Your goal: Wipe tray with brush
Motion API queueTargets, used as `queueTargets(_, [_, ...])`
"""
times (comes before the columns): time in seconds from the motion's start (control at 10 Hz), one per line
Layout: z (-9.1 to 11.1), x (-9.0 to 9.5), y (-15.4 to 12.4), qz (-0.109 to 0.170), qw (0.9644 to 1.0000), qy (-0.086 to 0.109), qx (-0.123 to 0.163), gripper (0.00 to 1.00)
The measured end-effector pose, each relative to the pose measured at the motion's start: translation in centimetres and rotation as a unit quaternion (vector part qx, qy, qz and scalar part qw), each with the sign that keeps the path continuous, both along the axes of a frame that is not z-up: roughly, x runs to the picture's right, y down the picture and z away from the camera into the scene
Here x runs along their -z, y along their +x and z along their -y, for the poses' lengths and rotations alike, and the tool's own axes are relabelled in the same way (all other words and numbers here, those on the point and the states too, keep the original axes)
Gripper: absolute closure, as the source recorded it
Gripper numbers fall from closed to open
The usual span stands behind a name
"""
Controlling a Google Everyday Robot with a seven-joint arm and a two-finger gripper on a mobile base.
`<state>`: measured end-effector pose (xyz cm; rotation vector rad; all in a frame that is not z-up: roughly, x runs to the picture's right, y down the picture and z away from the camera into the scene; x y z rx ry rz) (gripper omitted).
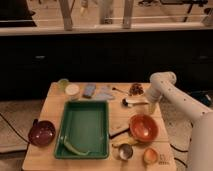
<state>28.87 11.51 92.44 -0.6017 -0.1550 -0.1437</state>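
The green tray (pixel 85 125) lies on the wooden table, left of centre, with a green vegetable-like piece (pixel 75 148) in its near corner. The brush (pixel 131 101), with a whitish handle and a dark head, lies on the table right of the tray's far corner. My gripper (pixel 151 107) points down at the end of the white arm, just right of the brush's handle and above the orange bowl (pixel 143 127). I cannot tell whether it touches the brush.
A maroon bowl (pixel 41 133) sits left of the tray. A long dark flat utensil (pixel 120 131), a metal cup (pixel 125 151) and a small orange cup (pixel 150 156) are near the front right. Cups (pixel 72 89), a blue sponge (pixel 89 90), a cloth (pixel 104 93) and a spoon (pixel 117 90) line the back.
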Motion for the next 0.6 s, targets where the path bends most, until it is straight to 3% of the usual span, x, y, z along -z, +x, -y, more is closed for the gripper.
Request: queueTargets(0.6, [0.12, -0.18, -0.85, 0.002, 1.0000, -0.005, 0.006, 0.20])
